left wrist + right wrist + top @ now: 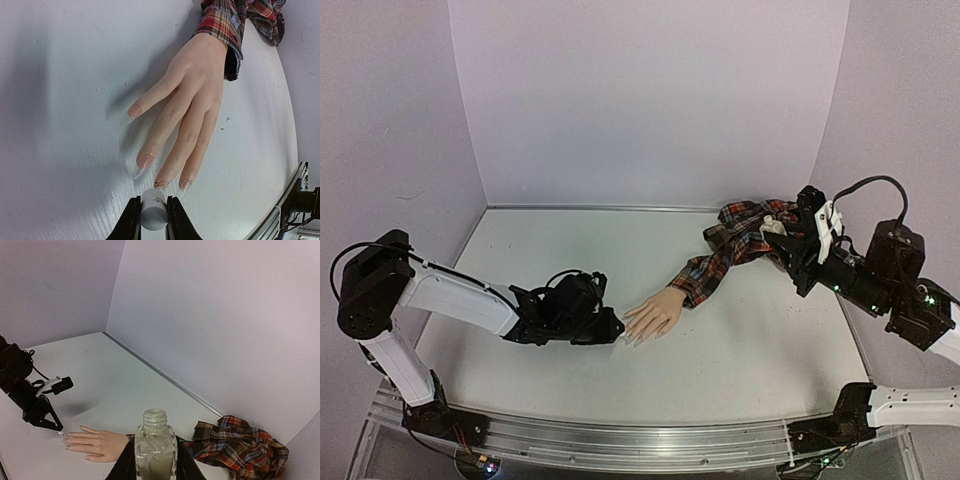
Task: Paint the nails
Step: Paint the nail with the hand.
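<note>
- Nails point(161, 184): on mannequin hand point(192, 95), palm down on bench point(60, 100).
- My left pincer point(152, 220) pinches white cap point(153, 212), tip at middle nail.
- My right pincer point(155, 467) pinches open clear bottle point(155, 445).

Glossy clear nails point(141, 166), smooth mannequin hand point(195, 85), plaid cloth sleeve point(235, 20), clear glass bottle point(156, 452), matt white plastic cap point(153, 214), matt table point(65, 100).

Left arm point(460, 300) stretched low, left fingers point(131, 222) pinched; right arm point(865, 282) raised, right fingers point(123, 466) pinched.

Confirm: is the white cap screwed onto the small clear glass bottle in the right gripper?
No, the clear glass bottle has a bare threaded neck; the left gripper holds the white cap.
</note>
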Controlling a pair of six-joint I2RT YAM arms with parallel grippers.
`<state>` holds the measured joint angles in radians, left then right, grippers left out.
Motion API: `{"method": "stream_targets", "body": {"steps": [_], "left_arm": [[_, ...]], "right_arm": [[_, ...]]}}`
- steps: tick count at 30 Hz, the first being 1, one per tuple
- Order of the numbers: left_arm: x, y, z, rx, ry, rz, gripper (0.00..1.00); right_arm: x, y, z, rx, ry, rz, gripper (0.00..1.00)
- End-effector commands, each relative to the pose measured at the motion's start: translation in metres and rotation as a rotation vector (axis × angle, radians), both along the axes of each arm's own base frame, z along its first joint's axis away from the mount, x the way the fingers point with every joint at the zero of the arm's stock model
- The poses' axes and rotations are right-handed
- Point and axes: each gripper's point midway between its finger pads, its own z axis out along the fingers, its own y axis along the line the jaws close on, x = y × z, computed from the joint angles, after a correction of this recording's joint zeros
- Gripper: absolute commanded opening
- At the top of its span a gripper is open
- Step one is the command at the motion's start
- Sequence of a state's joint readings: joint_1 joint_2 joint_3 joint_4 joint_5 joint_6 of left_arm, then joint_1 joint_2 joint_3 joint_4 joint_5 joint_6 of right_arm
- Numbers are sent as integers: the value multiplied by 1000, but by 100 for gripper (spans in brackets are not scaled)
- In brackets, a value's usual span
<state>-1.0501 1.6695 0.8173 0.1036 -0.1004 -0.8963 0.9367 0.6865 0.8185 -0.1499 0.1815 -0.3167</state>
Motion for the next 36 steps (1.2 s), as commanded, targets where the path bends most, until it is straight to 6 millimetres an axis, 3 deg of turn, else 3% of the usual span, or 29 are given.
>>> {"method": "stream_targets", "body": {"steps": [1, 11, 18, 27, 36], "left_arm": [[2, 1, 17, -23, -26, 23, 0], [-7, -6, 39, -6, -98, -11, 0], [-5, 20, 49, 21, -121, 64, 0], [4, -17, 53, -57, -115, -28, 0], [9, -18, 38, -51, -79, -23, 0]], "right_arm": [[-2, 2, 10, 25, -17, 15, 0], [-3, 2, 11, 30, -17, 16, 0], [-4, 0, 12, 32, -20, 14, 0], [-3, 2, 12, 25, -17, 19, 0], [-3, 2, 12, 24, -18, 19, 0]]}}
